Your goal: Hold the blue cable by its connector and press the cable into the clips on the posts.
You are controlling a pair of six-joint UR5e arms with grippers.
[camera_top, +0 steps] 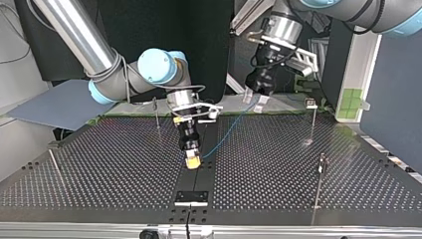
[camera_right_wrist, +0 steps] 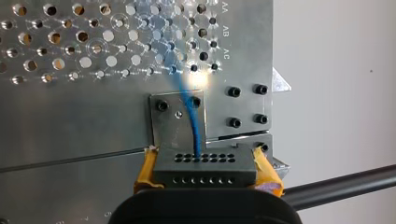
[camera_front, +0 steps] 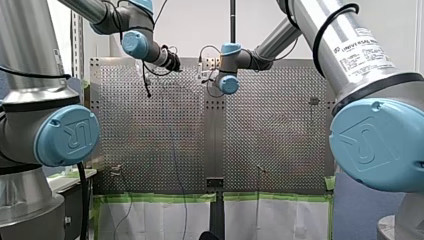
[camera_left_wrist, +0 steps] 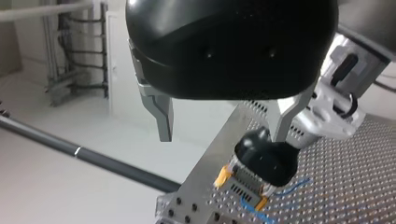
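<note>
At the middle seam of the perforated table [camera_top: 99,164], in the top view, my right gripper [camera_top: 192,160] points down with its yellow pads closed on the connector [camera_right_wrist: 205,170]. From the right wrist view I see the connector as a dark grey block with rows of small round holes, pinched at its two ends between the pads. The blue cable [camera_right_wrist: 194,121] leaves the block's upper face as one thin strand, crosses a small screwed metal plate [camera_right_wrist: 168,126] and runs on over the table's holes. In the top view it trails in a loose line from the connector toward the table's far edge, lying well apart from the posts [camera_top: 313,122] and their clips [camera_top: 311,103]. My left gripper [camera_left_wrist: 223,133] hangs above that far edge, its metal fingers spread wide with nothing between them.
</note>
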